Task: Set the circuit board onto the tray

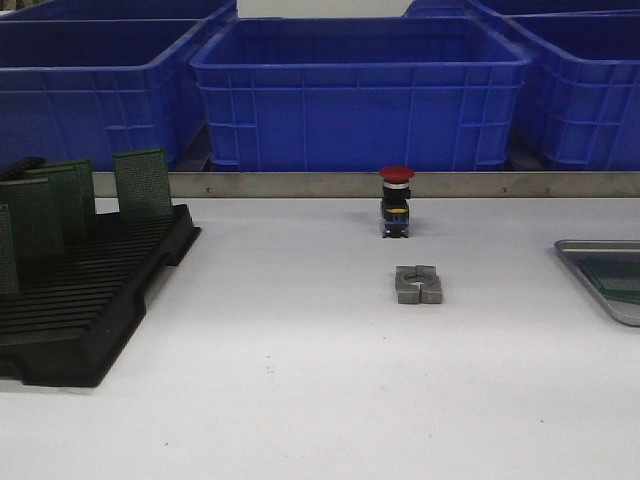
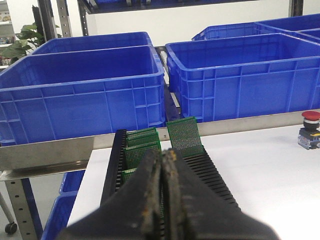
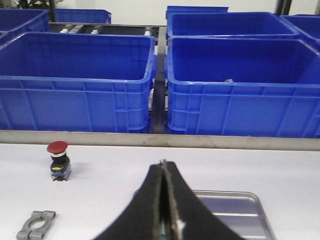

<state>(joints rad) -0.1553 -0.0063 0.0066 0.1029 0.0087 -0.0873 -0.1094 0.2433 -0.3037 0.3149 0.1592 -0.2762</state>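
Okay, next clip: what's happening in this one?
A two-arm robot is moving circuit boards from a black slotted rack to a metal tray. Nothing is being carried. The left pincer is shut and faces the rack, where several green boards stand upright. The right pincer is shut above the tray; something green shows between its fingers, too small to identify. In the front view a green board appears to lie in the tray.

A rack (image 1: 90, 300) sits at the left of the front view, with circuit boards (image 1: 141, 184) standing in its slots. A tray (image 1: 608, 275) lies at the right edge. Between them, near the centre, a push button (image 1: 396, 201) stands behind a metal clamp (image 1: 418, 284). Bins (image 1: 360, 90) line the top, behind a rail (image 1: 300, 184).
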